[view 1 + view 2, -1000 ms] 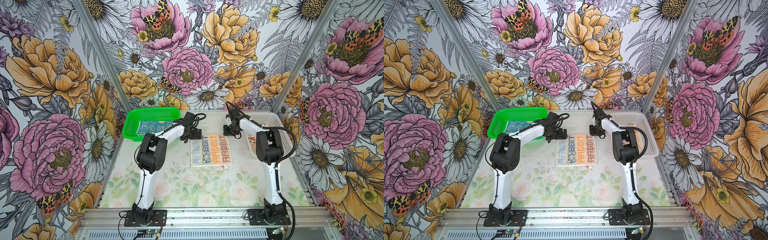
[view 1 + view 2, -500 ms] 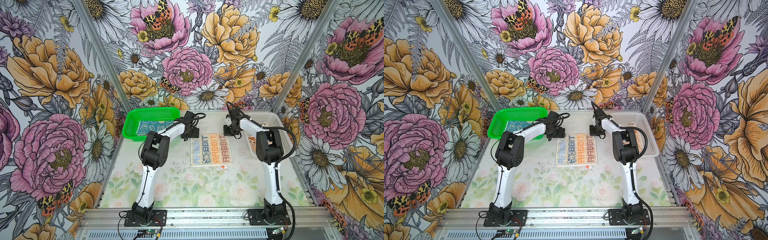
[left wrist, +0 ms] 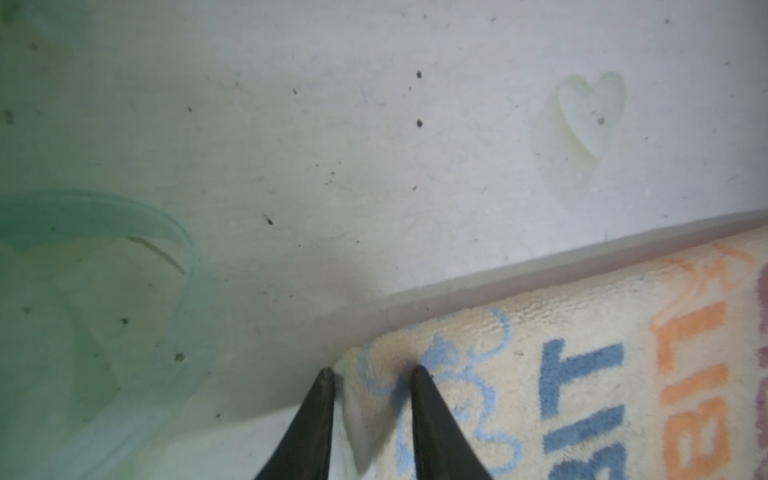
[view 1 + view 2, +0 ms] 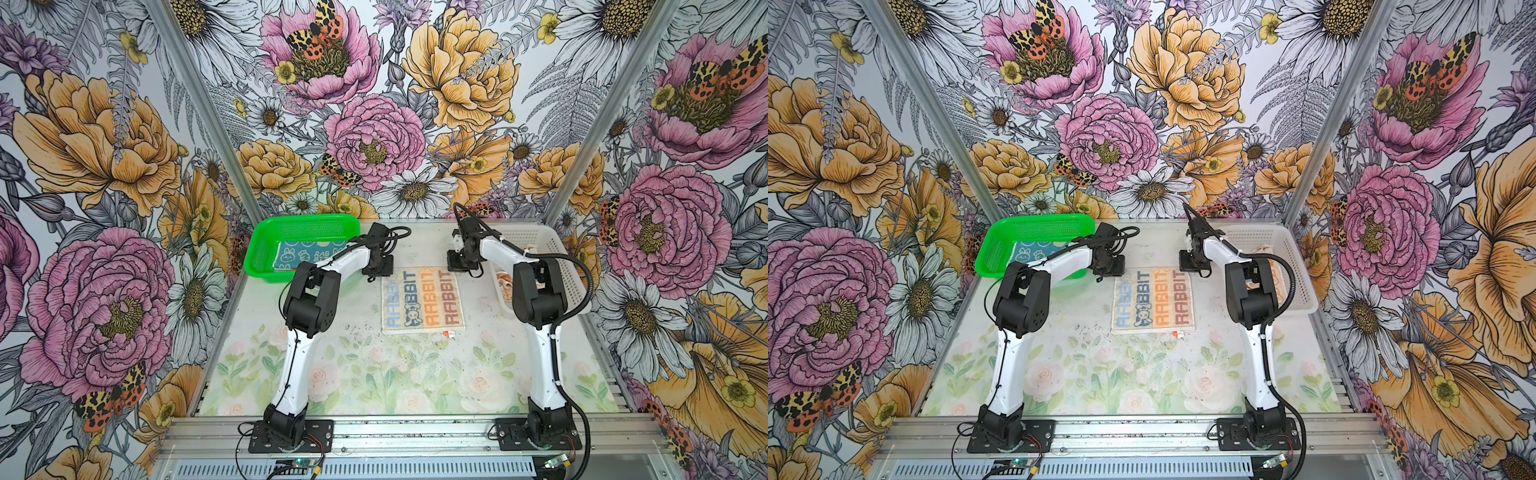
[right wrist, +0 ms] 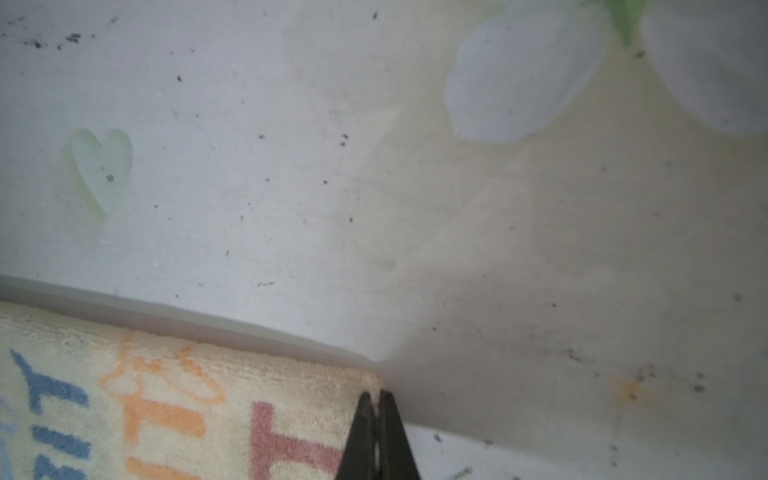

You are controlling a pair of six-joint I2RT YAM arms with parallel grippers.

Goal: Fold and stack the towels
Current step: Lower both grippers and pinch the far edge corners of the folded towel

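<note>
The cream terry towel (image 4: pixel 423 300) with coloured RABBIT lettering lies flat and unfolded on the floral-printed table (image 4: pixel 353 374), just below the middle of both top views; it has not shifted over the last second, and neither arm has travelled far. The change is at the jaws; the right tool (image 5: pixel 376 395) has clenched on the towel's upper right corner, and a nub of cream pile shows between its black tips in the right wrist view. The left tool (image 3: pixel 371 372) has closed in on the upper left corner; one tip sits on the bare table just beside the hem and the other on the pale blue print, with a gap left between them; whether it already pinches the cloth I cannot tell.

The blue terry towel (image 4: pixel 291 253) with white bunnies rests in the green mesh plastic basket (image 4: pixel 305 220) at the upper left; an orange cloth (image 4: pixel 505 284) shows in the white mesh plastic basket (image 4: pixel 577 286) at the right, partly hidden by the arm.

As I judge it, the first fold is about to begin; both upper corners must be secure before they are lifted toward the lower edge, or the fold will go askew.
</note>
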